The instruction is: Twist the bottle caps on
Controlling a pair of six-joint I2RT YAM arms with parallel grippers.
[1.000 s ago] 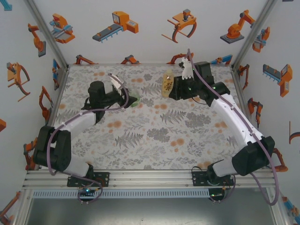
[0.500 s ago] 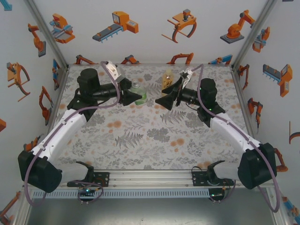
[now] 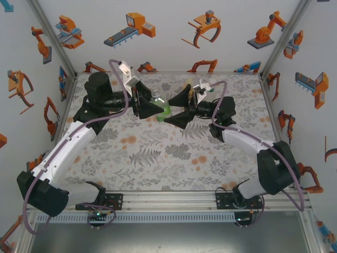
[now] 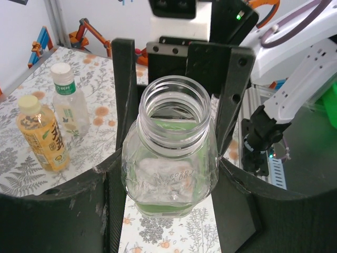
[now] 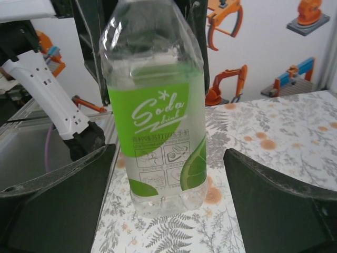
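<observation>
**Left hand clamped on green bottle, right hand open around it**

- Left hand (image 3: pixel 155 107) is closed on the green bottle (image 5: pixel 158 105), gripping the upper body just under the neck. Left wrist view shows the mouth uncapped with the threads bare.
- Right hand (image 3: pixel 171 109) faces it from the other side with its jaws apart. In the right wrist view the bottle sits between them with a clear gap on each side and no contact.
- The bottle is upright, above the mid-rear of the tabletop (image 3: pixel 158 158). Its base is clear of the surface, which shows behind it in the right wrist view. Its top is cut off by that frame's edge.
- From the top camera most of the bottle shows between the two hands: the neck, shoulder and green body.
- The yellow bottle (image 4: pixel 42 137) and clear bottle (image 4: pixel 71 108) stand side by side beyond it, upright. They carry a yellow cap (image 4: pixel 29 104) and a white cap (image 4: pixel 62 71); can't tell how tight either is.
</observation>
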